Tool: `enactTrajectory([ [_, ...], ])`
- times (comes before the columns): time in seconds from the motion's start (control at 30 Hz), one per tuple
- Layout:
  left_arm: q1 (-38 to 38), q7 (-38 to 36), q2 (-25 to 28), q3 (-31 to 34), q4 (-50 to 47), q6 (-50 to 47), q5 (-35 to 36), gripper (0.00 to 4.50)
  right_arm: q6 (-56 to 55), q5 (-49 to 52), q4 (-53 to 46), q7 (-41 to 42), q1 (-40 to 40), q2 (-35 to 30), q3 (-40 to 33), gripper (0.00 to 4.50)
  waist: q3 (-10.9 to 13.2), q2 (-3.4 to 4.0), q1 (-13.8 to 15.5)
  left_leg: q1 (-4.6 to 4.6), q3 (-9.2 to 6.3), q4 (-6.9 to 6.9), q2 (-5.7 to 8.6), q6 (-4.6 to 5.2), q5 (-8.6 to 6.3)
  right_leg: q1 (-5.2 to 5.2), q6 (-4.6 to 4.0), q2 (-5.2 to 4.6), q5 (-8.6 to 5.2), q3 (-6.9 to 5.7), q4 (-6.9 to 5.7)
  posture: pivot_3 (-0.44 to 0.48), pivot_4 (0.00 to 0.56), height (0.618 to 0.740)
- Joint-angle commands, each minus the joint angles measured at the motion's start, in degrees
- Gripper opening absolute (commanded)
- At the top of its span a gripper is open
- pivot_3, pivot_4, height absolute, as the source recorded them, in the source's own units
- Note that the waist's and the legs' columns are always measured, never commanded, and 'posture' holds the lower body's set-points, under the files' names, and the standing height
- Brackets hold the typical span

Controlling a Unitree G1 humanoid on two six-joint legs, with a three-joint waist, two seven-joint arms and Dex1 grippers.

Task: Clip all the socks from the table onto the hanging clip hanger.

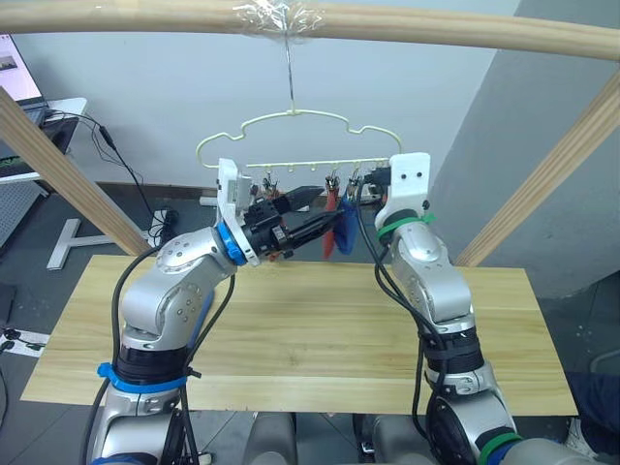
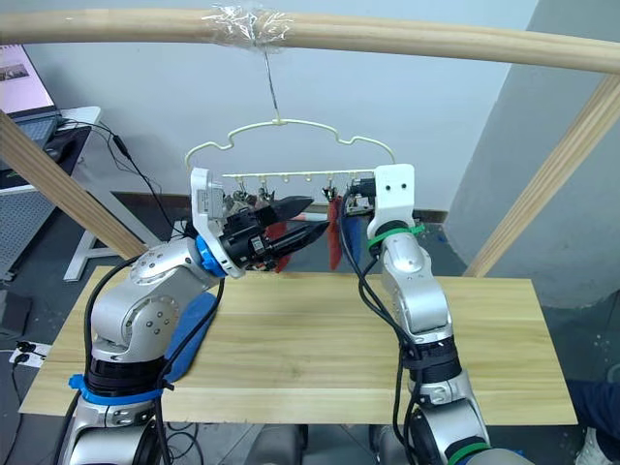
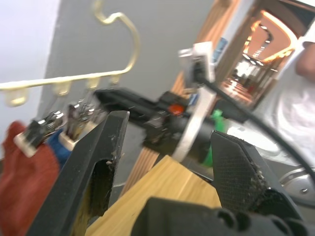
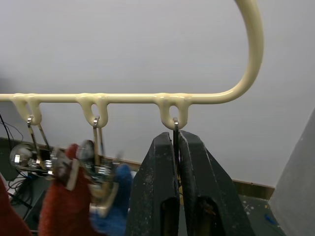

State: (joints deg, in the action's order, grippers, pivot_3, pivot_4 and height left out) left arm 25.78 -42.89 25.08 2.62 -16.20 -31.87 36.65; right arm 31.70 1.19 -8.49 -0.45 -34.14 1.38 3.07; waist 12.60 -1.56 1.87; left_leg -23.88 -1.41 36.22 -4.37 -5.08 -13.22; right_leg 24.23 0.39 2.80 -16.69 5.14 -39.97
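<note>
Right pincer [image 4: 177,196] pinches a clip on the wavy (cream) clip hanger [image 4: 147,98].

no readable text, labels or numbers anywhere (laptop screen [image 1: 17,66] too small)

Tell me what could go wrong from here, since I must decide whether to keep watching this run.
1. The right gripper is pinched on the end clip of the clip hanger, which hangs from one hook; a pull could swing or unhook it.
2. The open left gripper sits close beside the hung red sock and blue sock and might knock them loose.
</note>
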Motion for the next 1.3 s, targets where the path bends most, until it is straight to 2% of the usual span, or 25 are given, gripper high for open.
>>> enactTrajectory([
  [0.03,-4.78,3.22,1.79,1.43,4.27,5.62,-7.31,3.19,9.16,5.18,-6.96,7.28,0.51,-4.24,-1.23,0.01,0.01,0.01,-0.09,0.02,0.02,-0.01,0.00,0.00,0.00,0.00,0.00,0.00,0.00,0.01,0.00,0.186,0.214,0.740],
  [0.2,-10.00,8.10,7.15,3.15,20.37,12.69,-18.46,4.48,18.01,9.81,-11.64,11.10,-0.99,-8.45,-3.22,0.00,0.02,0.03,-0.23,0.09,-0.05,-0.02,-0.07,0.01,0.00,0.00,-0.01,0.06,-0.01,-0.03,-0.05,0.171,0.221,0.740],
  [0.33,-11.15,8.94,12.22,2.14,31.76,19.61,-25.82,4.48,23.35,12.66,-14.28,12.08,-2.15,-10.01,-5.10,0.00,0.04,0.04,-0.31,0.07,-0.01,-0.03,-0.05,0.02,0.00,0.01,0.00,0.05,-0.02,-0.03,0.01,0.169,0.224,0.740],
  [0.47,-11.94,11.59,13.26,2.84,37.22,21.80,-29.08,4.48,27.00,14.68,-16.19,12.29,-2.82,-10.97,-6.09,0.00,0.04,0.04,0.21,-0.01,0.01,-0.08,0.02,0.02,-0.01,0.02,0.00,-0.05,-0.02,-0.04,0.11,0.181,0.225,0.740],
  [0.57,-13.01,12.87,13.86,3.21,40.70,19.01,-30.51,4.48,28.79,15.75,-16.83,12.01,-3.51,-11.20,-6.48,0.00,0.04,0.04,0.18,-0.02,0.02,-0.09,0.02,0.02,-0.01,0.03,0.00,-0.05,-0.02,-0.03,0.11,0.188,0.224,0.740],
  [0.8,-14.28,9.69,15.27,2.47,43.83,10.55,-30.92,4.48,29.80,16.73,-15.56,11.31,-5.48,-11.40,-6.72,0.00,0.04,0.04,-0.02,0.02,-0.03,-0.11,-0.02,0.02,-0.01,0.04,0.00,-0.02,-0.03,-0.09,0.03,0.197,0.219,0.740],
  [0.93,-13.52,8.58,14.89,3.12,48.29,10.67,-30.29,4.48,30.01,16.74,-15.38,11.28,-5.82,-11.52,-6.79,0.00,0.03,0.06,-0.22,0.09,0.02,-0.11,-0.01,0.03,-0.01,0.03,0.10,-0.02,-0.09,-0.05,-0.01,0.198,0.215,0.740],
  [1.03,-12.41,5.65,14.24,3.71,50.69,9.57,-28.65,3.92,30.28,16.71,-15.47,11.30,-5.64,-11.69,-6.83,0.00,0.02,0.07,-0.29,0.10,0.02,-0.12,-0.02,0.03,-0.01,0.03,0.09,-0.01,-0.09,-0.06,-0.03,0.195,0.213,0.740],
  [1.3,-10.95,1.40,11.43,4.63,48.61,7.67,-25.42,1.57,30.41,16.90,-14.82,11.22,-5.98,-12.10,-8.23,0.00,0.02,0.08,-0.17,0.08,0.03,-0.11,0.01,0.03,-0.01,0.02,0.06,-0.03,-0.07,-0.04,-0.02,0.183,0.212,0.740],
])
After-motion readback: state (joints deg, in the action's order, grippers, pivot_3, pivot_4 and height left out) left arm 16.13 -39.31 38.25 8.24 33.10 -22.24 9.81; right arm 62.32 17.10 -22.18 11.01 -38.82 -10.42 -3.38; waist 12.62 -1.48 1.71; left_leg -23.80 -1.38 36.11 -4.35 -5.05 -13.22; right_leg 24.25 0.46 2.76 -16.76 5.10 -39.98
